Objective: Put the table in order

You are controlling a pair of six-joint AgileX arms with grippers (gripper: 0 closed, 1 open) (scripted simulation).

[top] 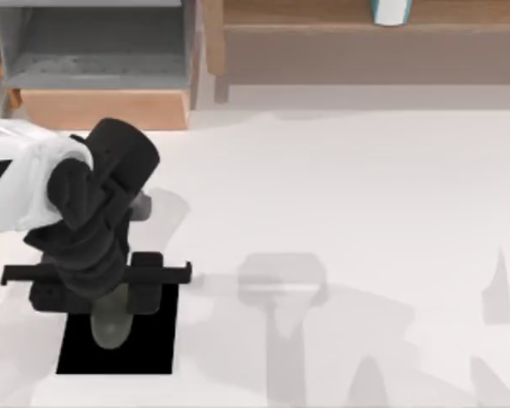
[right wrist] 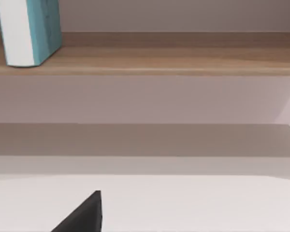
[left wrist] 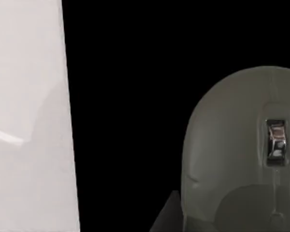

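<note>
- Surface (top: pixel 365 221): big plain white tabletop, takes up most of the top view below the shelf and drawer; grey arm shadows fall across its middle and right.
- Black square mat (top: pixel 149 344) lies flat on the surface near the front left; the left wrist view has it as a wide black area (left wrist: pixel 130 96) with a white strip of surface (left wrist: pixel 29 72) beside it.
- Grey computer mouse (top: pixel 110 327) sits on the mat, partly under the left arm. The left wrist view has it close up (left wrist: pixel 227 154): rounded grey body, shiny metal scroll wheel (left wrist: pixel 276 140) in a slot.
- Left pincer (top: pixel 110 285): over the rear edge of the mat, right above the mouse, pointing down, its black crossbar spanning wider than the mouse. Fingers are hidden by the arm body, so I cannot tell whether they stand apart or together, or whether they touch the mouse.
- Left arm: white and black, reaching in from the left edge over the left part of the surface.
- Right pincer (right wrist: pixel 82 217): 1 dark wedge low in the right wrist view, over white surface, facing the shelf; cannot tell how its fingers stand.
- Wooden drawer (top: pixel 93 59) with grey inside: pulled open at the rear left.
- Light wooden shelf (top: pixel 365 34): along the rear, centre to right; in the right wrist view (right wrist: pixel 159 58) it runs across as a board.
- 1 teal and white box (top: pixel 391 10) stands upright on the shelf, also seen in the right wrist view (right wrist: pixel 31 31).
</note>
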